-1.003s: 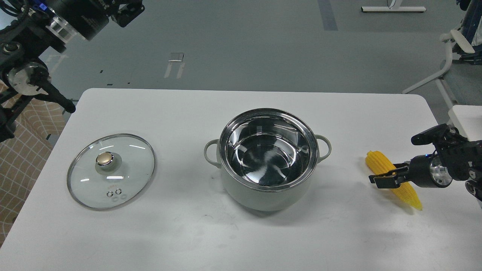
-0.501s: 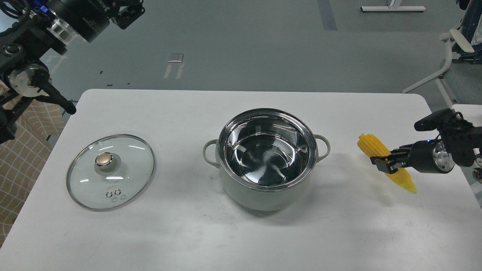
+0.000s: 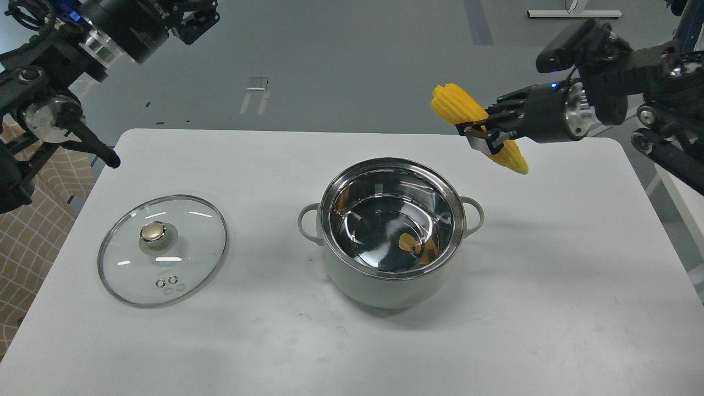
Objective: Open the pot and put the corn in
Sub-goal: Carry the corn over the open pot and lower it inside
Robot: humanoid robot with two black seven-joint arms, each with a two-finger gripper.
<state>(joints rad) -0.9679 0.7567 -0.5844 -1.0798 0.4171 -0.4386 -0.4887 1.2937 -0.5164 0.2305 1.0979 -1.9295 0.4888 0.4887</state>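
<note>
The pale grey-green pot (image 3: pixel 385 289) stands open in the middle of the white table (image 3: pixel 550 308); its steel inside holds nothing but a yellow reflection. My right gripper (image 3: pixel 484 137) is shut on the yellow corn (image 3: pixel 454 103) and holds it tilted in the air, above and to the right of the pot's rim, blunt end up-left and pointed tip down-right. My left gripper (image 3: pixel 195 19) is raised at the top left, far from the pot, dark and seen from the side.
The round glass lid (image 3: pixel 187 231) with a gold knob lies flat on the table left of the pot. White furniture legs stand on the floor beyond the table at the far right.
My right gripper has lifted the corn off the table at the right and carried it up and left toward the pot. The left arm has shifted only slightly.
</note>
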